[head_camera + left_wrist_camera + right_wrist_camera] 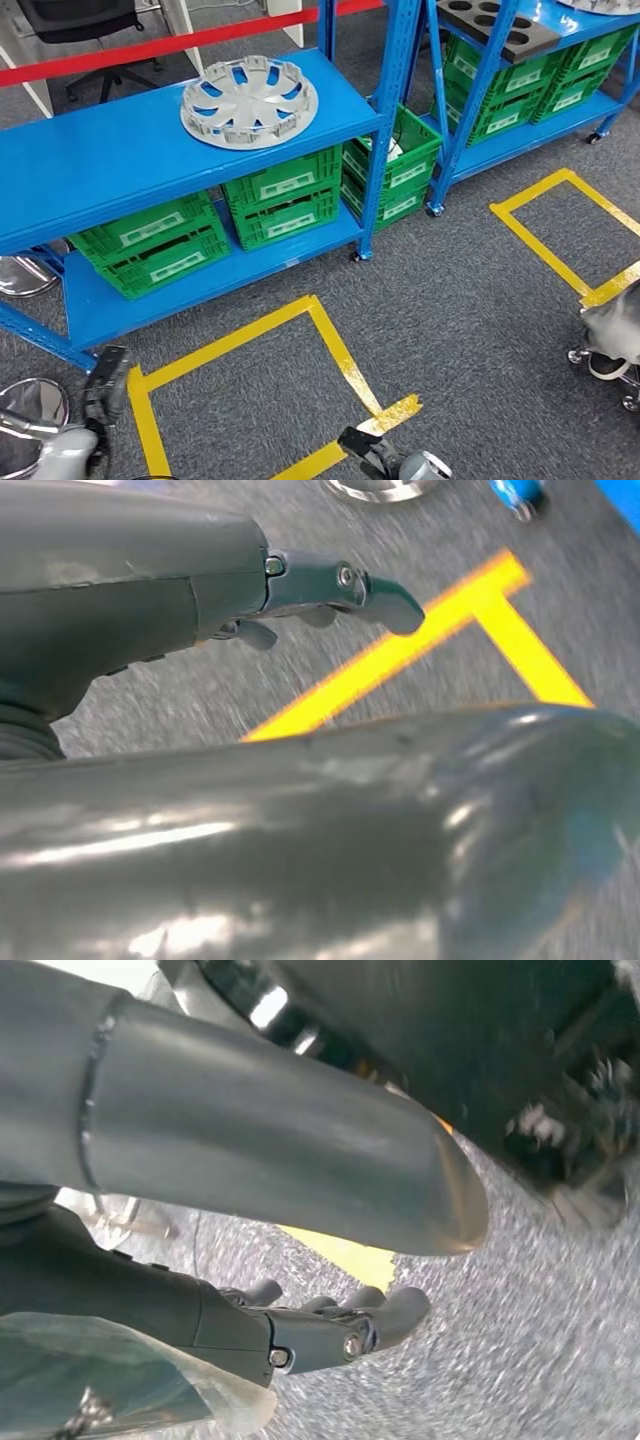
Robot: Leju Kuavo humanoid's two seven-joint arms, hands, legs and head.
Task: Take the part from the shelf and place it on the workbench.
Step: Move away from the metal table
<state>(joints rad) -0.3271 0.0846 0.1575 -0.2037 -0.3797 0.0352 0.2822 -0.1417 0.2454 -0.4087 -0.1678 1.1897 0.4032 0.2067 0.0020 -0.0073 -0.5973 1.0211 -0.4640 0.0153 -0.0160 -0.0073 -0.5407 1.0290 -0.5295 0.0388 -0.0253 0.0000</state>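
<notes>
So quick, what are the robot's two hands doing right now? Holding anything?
Left hand: open, holding nothing, down over the floor.
Right hand: open, holding nothing, down over the floor.

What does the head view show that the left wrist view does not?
Head view alone: the grey wheel cover lying flat on the top board of the blue shelf, green crates on the lower board, a second blue shelf with more crates, and the right hand low in the picture. Left wrist view alone: a close look at the left hand, its fingers extended over the floor and holding nothing. Both share the grey carpet and the yellow floor tape.
</notes>
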